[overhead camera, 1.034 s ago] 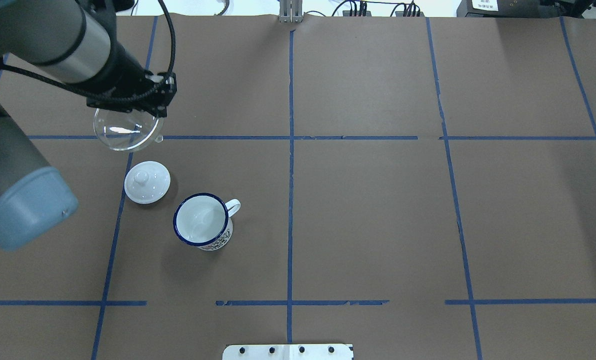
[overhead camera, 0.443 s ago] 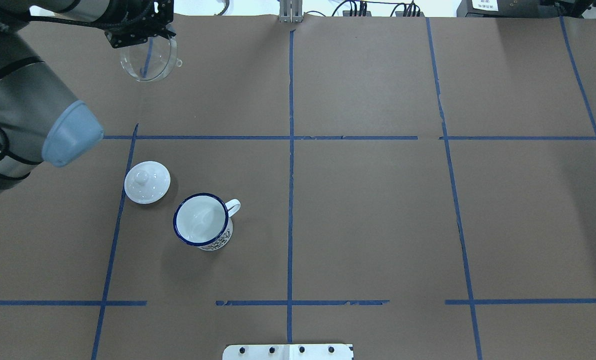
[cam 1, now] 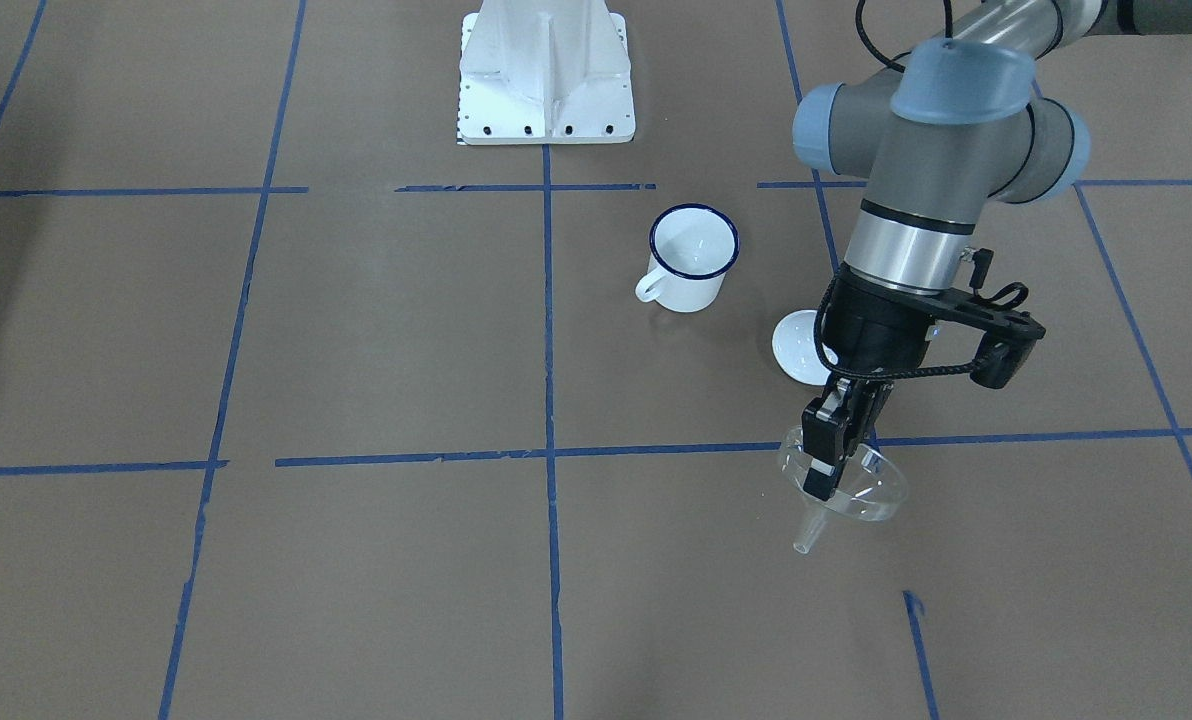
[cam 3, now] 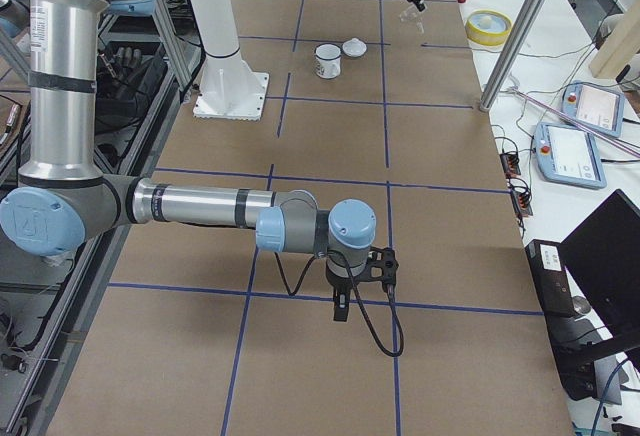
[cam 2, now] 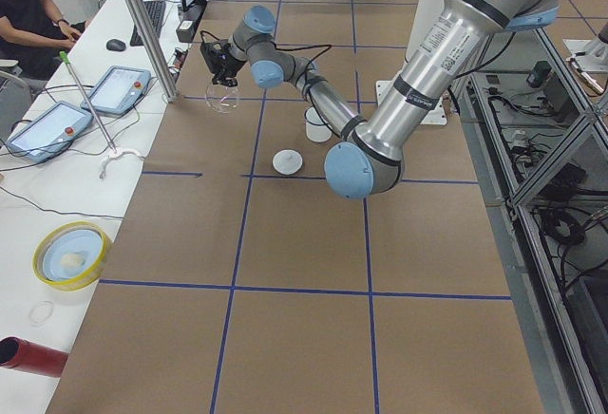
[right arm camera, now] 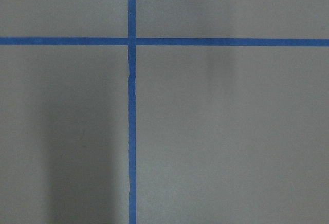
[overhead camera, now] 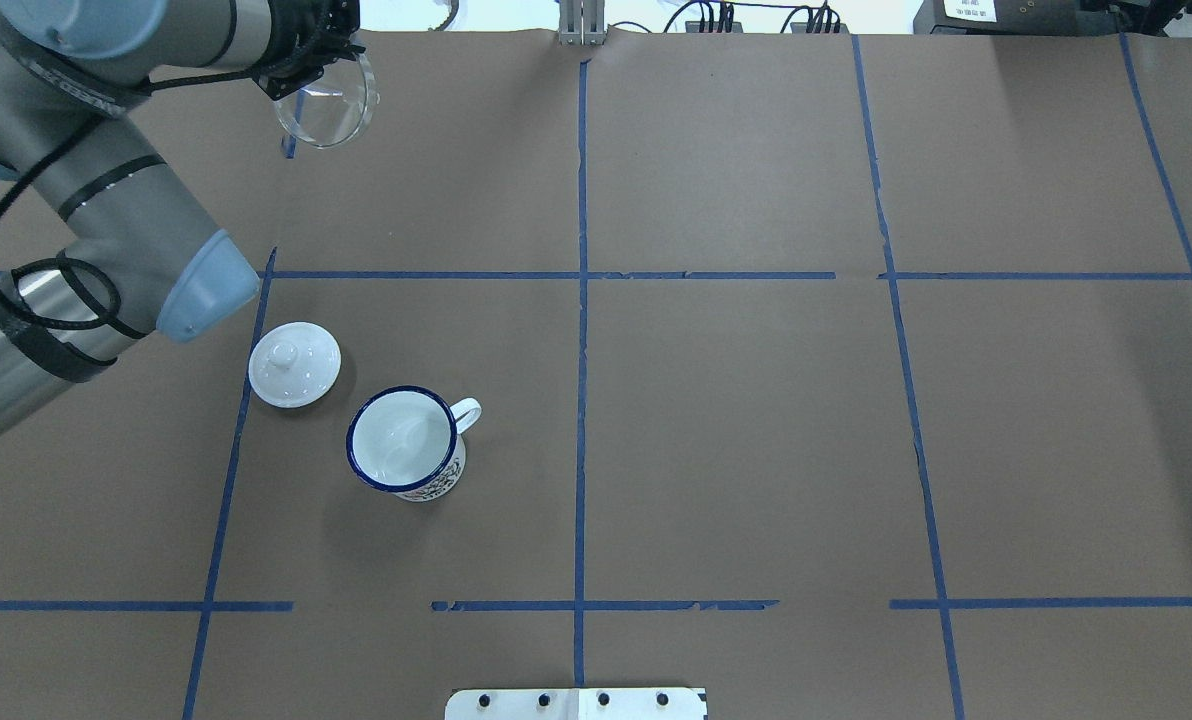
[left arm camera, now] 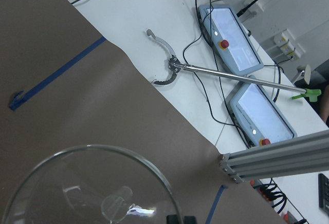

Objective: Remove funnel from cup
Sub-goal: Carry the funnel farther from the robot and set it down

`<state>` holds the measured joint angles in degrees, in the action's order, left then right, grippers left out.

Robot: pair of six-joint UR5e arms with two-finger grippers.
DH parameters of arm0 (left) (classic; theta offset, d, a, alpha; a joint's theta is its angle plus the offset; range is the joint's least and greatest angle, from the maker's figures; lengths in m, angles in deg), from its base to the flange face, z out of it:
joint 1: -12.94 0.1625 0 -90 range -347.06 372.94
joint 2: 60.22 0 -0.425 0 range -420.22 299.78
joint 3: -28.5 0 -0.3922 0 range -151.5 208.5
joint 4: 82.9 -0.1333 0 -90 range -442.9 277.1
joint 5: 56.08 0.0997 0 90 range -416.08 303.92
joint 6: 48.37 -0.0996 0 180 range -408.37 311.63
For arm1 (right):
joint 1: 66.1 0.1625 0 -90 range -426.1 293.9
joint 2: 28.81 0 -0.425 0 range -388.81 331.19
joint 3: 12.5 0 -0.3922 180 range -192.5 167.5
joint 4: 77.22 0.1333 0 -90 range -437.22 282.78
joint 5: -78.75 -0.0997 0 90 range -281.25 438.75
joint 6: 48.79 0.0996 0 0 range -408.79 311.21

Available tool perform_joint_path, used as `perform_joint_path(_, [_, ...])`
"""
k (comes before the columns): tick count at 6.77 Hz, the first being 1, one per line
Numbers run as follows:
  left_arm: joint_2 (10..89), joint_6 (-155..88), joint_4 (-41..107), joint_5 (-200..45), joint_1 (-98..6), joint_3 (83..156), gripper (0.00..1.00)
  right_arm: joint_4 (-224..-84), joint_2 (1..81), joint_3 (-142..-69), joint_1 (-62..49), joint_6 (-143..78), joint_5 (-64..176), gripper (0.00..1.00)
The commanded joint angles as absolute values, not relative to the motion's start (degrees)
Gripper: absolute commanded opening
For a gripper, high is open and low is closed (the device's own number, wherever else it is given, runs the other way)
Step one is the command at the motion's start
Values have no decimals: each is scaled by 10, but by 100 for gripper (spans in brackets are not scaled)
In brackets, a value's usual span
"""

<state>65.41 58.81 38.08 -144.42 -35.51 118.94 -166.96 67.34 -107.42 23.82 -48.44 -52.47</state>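
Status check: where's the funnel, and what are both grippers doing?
Left gripper shut on funnel rim, funnel tilted, well clear of cup. Right gripper far off, open or shut unknown. White lid beside cup, not in the path.

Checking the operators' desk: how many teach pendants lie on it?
2. The far pendant lies by the metal post, the near pendant just before it. Others may be hidden.

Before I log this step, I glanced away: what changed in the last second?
The left tool, shut on the funnel throughout, carried it forward, away from the robot and farther from the cup. The cup and the white lid stayed put.
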Motion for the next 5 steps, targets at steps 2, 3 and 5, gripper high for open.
perform_joint_path(2, [653, 687, 430, -1247, -276, 1123, 0, -1670, 673, -1074, 238, -484, -525, 100])
perform_joint_path(3, [642, 709, 471, -1212, -274, 1095, 0, -1670, 673, -1074, 238, -484, -525, 100])
perform_joint_path(5, [634, 714, 517, -1150, -257, 1051, 0, -1670, 673, -1074, 238, -484, -525, 100])
